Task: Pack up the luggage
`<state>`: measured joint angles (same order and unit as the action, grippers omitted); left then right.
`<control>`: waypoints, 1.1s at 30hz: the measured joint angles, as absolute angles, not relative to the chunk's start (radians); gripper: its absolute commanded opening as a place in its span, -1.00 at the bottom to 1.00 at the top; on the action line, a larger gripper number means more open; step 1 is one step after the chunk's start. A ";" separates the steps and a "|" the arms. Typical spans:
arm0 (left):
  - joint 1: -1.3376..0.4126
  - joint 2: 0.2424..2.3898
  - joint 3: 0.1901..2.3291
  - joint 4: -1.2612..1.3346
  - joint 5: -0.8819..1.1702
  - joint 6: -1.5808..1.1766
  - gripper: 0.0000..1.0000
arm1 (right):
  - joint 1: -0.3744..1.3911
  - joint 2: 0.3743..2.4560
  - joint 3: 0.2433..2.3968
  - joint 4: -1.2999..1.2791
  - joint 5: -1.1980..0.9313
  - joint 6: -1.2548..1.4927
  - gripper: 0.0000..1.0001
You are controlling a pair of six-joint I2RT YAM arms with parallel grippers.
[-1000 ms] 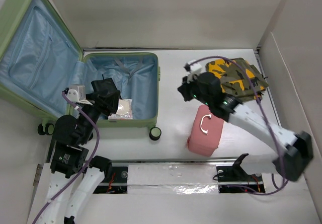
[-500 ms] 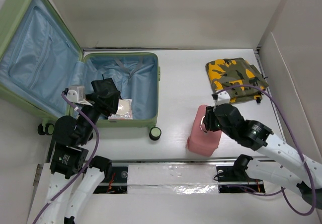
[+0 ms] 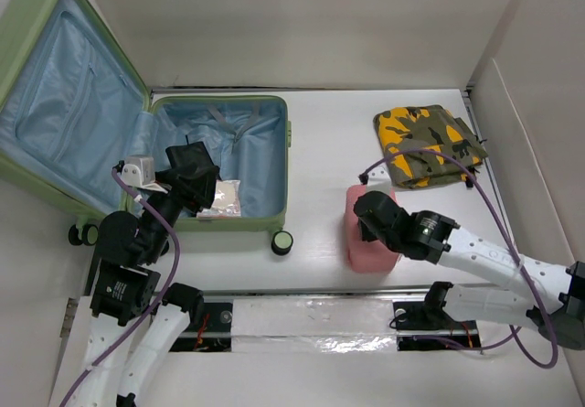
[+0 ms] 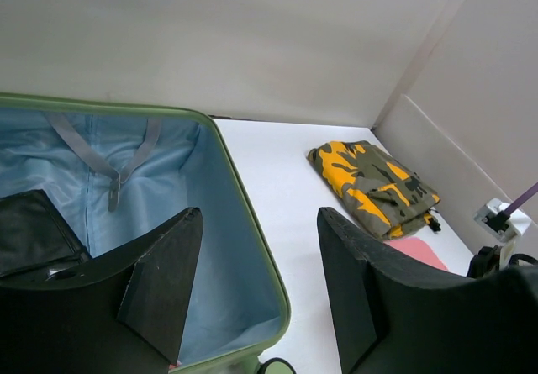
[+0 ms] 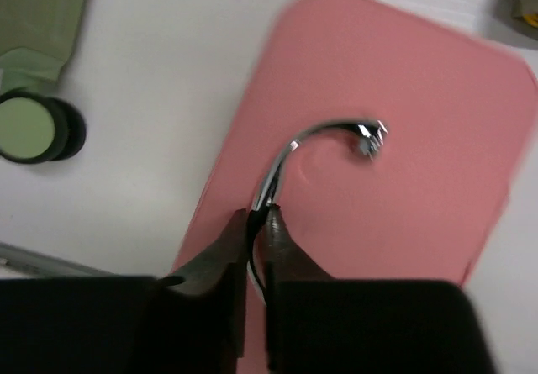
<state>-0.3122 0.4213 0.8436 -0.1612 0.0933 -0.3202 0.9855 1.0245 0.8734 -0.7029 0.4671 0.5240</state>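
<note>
The light green luggage (image 3: pixel 228 105) lies open at the left, its blue-lined lid (image 3: pixel 64 105) leaning back; a small white packet (image 3: pixel 222 201) lies in it. The left wrist view also shows its green rim (image 4: pixel 252 223). My left gripper (image 3: pixel 203 180) is open and empty, hovering over the suitcase's near left part. My right gripper (image 5: pixel 259 216) is shut on the metal handle (image 5: pixel 315 136) of the small pink case (image 3: pixel 373 247), which stands on the table right of the suitcase. A folded camouflage garment (image 3: pixel 428 144) lies at the back right.
A black spinner wheel with a green cap (image 3: pixel 282 242) sticks out at the suitcase's near corner, close to the pink case. White walls close the back and the right side (image 3: pixel 521 151). A taped rail runs along the near edge (image 3: pixel 311 315).
My right arm has swung from the camouflage garment down to the pink case and closed on its handle. The case has shifted slightly. The left arm has not moved.
</note>
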 measured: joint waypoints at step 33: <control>-0.312 0.430 0.844 -0.161 0.097 -0.321 0.08 | 0.657 0.992 0.958 -0.170 -0.123 0.213 -1.00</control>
